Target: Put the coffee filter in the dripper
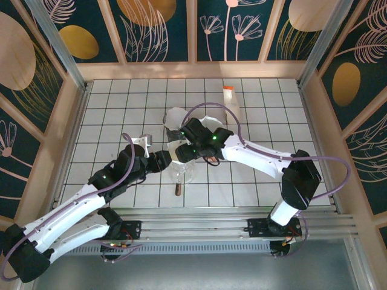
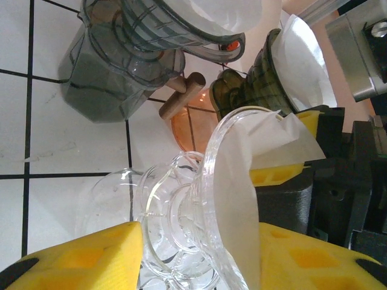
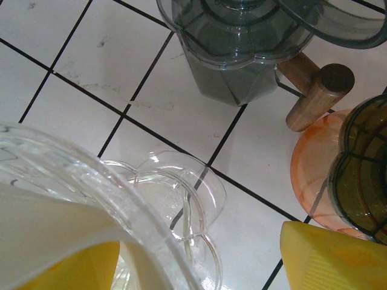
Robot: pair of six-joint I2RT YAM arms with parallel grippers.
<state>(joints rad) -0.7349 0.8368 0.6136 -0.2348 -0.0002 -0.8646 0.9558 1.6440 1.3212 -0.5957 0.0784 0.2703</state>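
Left gripper (image 2: 199,254) clamps the clear glass dripper (image 2: 175,217). The white paper filter (image 2: 239,181) lines its cone, one corner jutting past the rim between the right gripper's (image 3: 199,263) wide-spread fingers, the nearer arm.

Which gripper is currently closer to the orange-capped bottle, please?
Right. The right gripper is over the clear dripper, left of and nearer the bases than the bottle. The left gripper clamps that dripper from its left, farther off.

dripper (image 2: 181,223) bottom cropped, filter (image 3: 48,223) mostly cut off
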